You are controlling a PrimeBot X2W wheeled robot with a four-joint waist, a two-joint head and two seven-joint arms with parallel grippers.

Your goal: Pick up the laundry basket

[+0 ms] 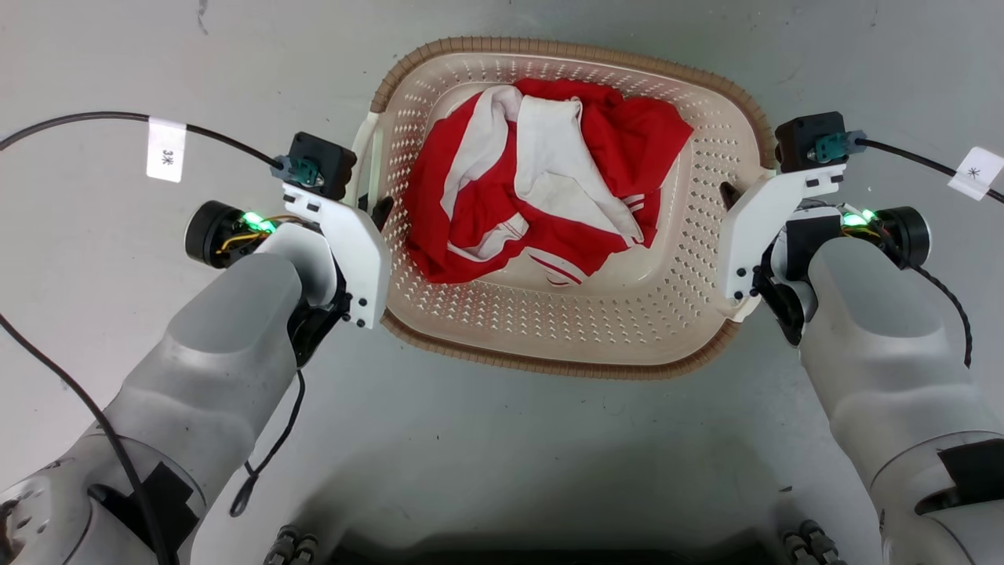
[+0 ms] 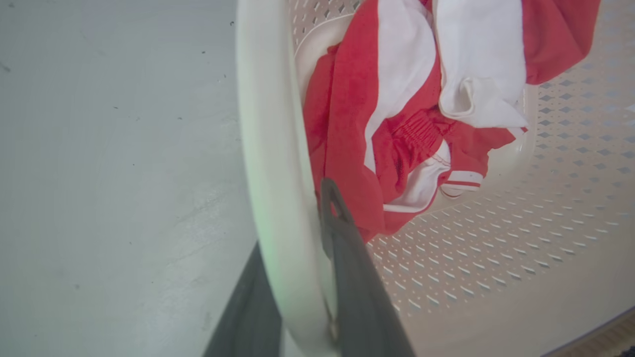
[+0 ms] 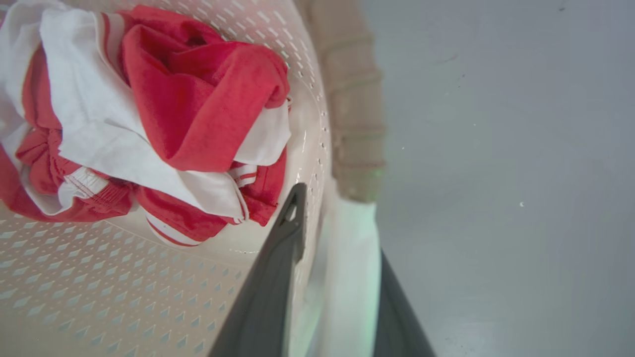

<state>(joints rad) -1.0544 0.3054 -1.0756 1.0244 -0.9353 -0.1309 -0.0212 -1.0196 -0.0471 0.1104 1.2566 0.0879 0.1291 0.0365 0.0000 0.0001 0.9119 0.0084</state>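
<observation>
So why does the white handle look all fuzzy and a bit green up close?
Left wrist view: the left handle of the laundry basket is too near the lens, so it blurs, tinted green. Right wrist view: the right handle blurs and tints likewise. Head view: sharp, green lights glow on both wrists.

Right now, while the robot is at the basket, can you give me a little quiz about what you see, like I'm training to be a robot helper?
1. True or false: the laundry basket is empty.
2. The left gripper and the right gripper each have one finger on either side of what?
A. the brown woven rim
B. a white side handle
C. a table leg
3. Which two colours are the clothes in the basket?

Key: 1 false, there are clothes in it; 2 B; 3 red and white.
</observation>
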